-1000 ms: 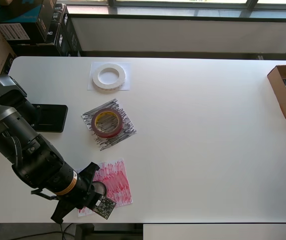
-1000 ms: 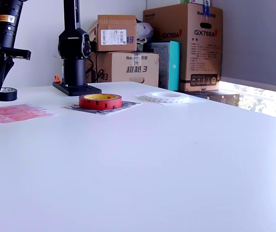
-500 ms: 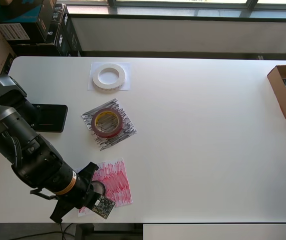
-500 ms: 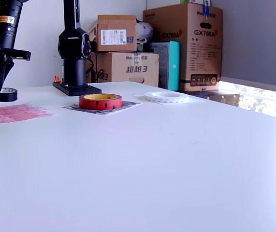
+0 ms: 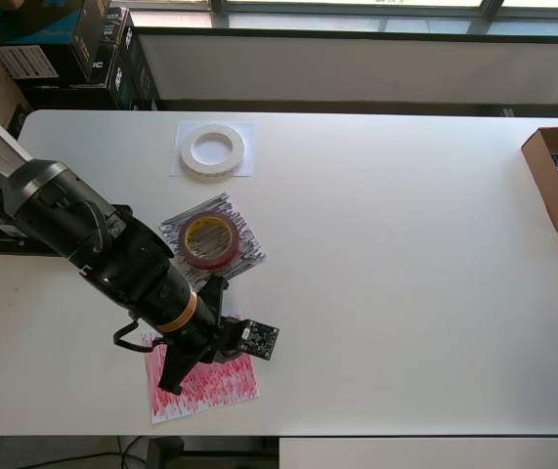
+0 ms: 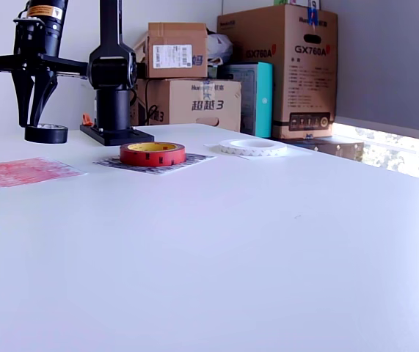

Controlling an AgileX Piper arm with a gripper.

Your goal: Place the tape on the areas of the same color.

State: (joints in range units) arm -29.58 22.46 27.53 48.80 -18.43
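Above table (image 6: 268, 242), I see gripper (image 6: 36, 117) carrying black tape roll (image 6: 45, 133), fingers clamped on it, roll clear of surface. Overhead: arm over upper edge of red-scribbled sheet (image 5: 210, 386). Red tape roll (image 5: 208, 241) sits on black-scribbled sheet (image 5: 244, 244). White tape roll (image 5: 212, 150) sits on white sheet (image 5: 183, 168).

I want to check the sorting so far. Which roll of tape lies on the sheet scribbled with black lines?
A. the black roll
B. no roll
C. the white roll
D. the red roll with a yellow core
D: the red roll of tape with a yellow core rests on the paper sheet scribbled with black lines; the exterior view shows the same.
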